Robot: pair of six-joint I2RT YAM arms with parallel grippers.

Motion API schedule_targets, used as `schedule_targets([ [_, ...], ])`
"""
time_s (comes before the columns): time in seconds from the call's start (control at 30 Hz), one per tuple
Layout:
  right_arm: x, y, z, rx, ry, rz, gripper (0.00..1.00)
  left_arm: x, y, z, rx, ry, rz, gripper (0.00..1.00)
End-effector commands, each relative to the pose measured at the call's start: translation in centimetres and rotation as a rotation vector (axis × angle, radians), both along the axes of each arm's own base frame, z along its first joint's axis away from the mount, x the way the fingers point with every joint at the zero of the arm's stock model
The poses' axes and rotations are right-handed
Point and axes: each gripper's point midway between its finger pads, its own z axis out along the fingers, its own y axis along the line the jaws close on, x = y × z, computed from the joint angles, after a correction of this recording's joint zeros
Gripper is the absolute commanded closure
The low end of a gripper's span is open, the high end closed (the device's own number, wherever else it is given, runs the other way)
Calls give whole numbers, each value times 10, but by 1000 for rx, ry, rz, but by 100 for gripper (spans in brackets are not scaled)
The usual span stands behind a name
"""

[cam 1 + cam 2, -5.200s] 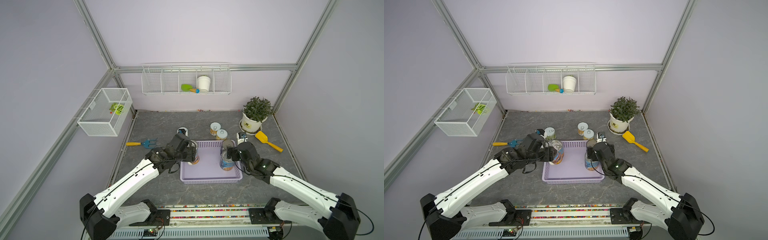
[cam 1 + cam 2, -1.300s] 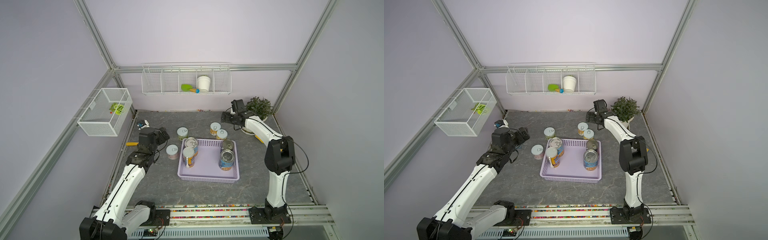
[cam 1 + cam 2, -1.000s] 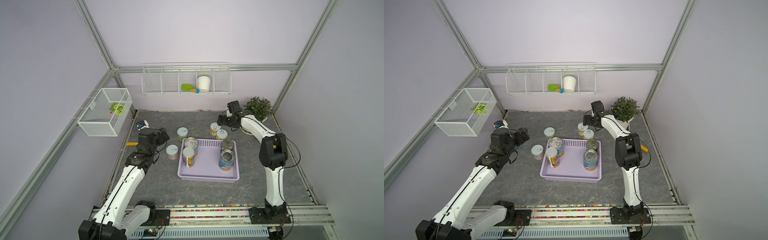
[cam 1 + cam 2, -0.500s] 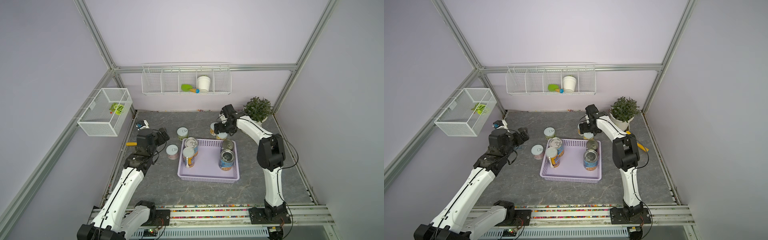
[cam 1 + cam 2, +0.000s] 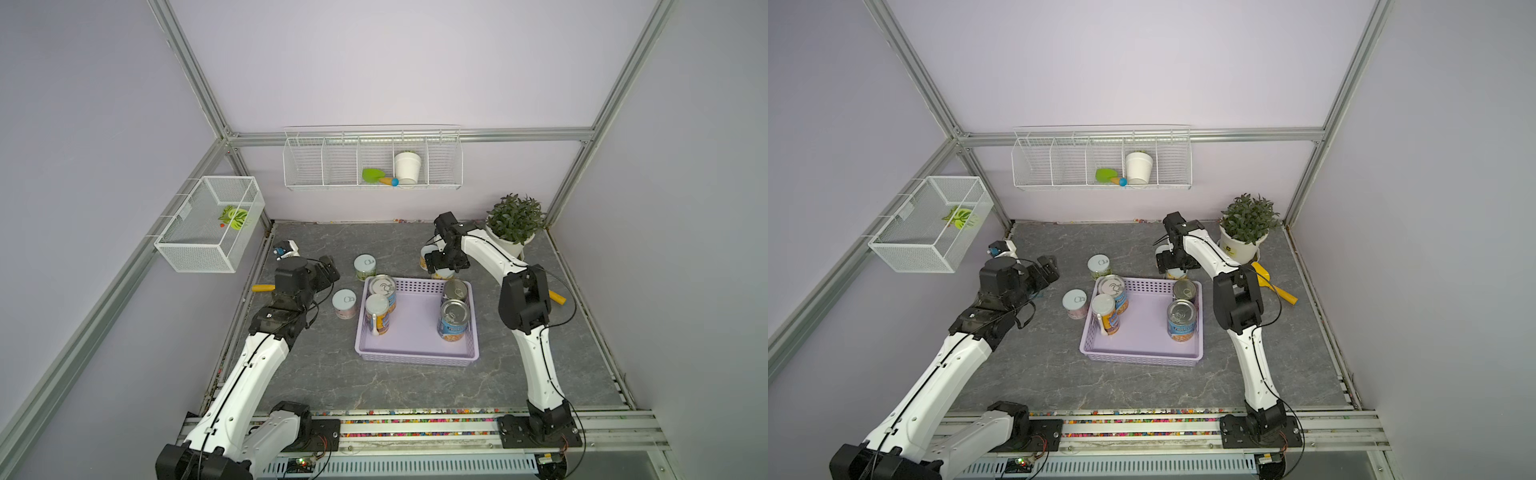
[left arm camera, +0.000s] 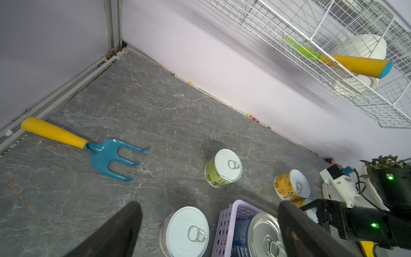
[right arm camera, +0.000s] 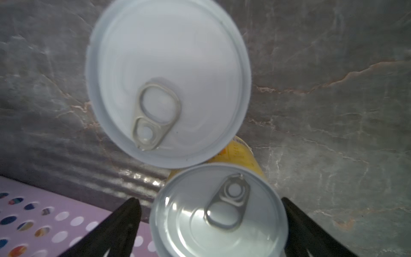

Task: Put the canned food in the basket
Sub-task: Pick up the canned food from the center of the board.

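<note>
A blue garden fork [image 6: 104, 153] with a yellow handle lies by the bench's left edge. The left gripper [image 5: 330, 269] hangs above the bench near it, jaws spread wide and holding nothing.

Next comes a pale-lidded can [image 5: 344, 303], upright on the bench just beside the left wall of the lavender basket [image 5: 415, 359]. Behind it, near the basket's back left corner and also outside, stands a green-labelled can [image 5: 365, 267].

The basket sits mid-bench and holds four upright cans. By its left wall are a silver-topped can [image 5: 383, 287] at the back corner and an orange-labelled can [image 5: 377, 313] just in front. By its right wall are a dark can [image 5: 455, 289] at the back corner and a blue-labelled can [image 5: 453, 319] just ahead of it.

Just behind the basket's back right corner, outside it, the farther yellow can [image 7: 166, 77] and the nearer yellow can [image 7: 218, 213] stand close together. The right gripper [image 7: 210, 201] is low over the nearer one, jaws spread with a finger on either side of the lid. Whether they touch it I cannot tell.

A potted plant [image 5: 515, 220] fills the bench's back right corner, and a yellow scoop [image 5: 1273, 286] lies just in front of it.
</note>
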Motion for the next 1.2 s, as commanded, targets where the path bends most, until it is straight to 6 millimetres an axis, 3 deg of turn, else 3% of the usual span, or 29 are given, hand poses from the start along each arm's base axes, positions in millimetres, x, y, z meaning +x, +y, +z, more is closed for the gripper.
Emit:
schedule_targets([
  [0.0, -3, -5, 3, -48, 13, 7, 1, -1, 0, -6, -2, 23, -5, 0],
  [0.1, -1, -7, 2, -56, 11, 4, 5, -1, 1, -6, -2, 22, -4, 0],
  [0.33, -2, -5, 5, -47, 6, 3, 35, 0, 0, -8, -1, 28, -5, 0],
  [0.57, 2, -6, 15, -46, -24, -14, 44, -1, 0, -8, -2, 29, -5, 1],
  [0.87, 11, -10, 79, -1, -197, -62, 55, 0, -6, -7, -10, 33, -42, 0],
  [1.17, -2, -21, 133, 23, -316, -89, 63, 2, -5, -11, -4, 46, -36, 0],
])
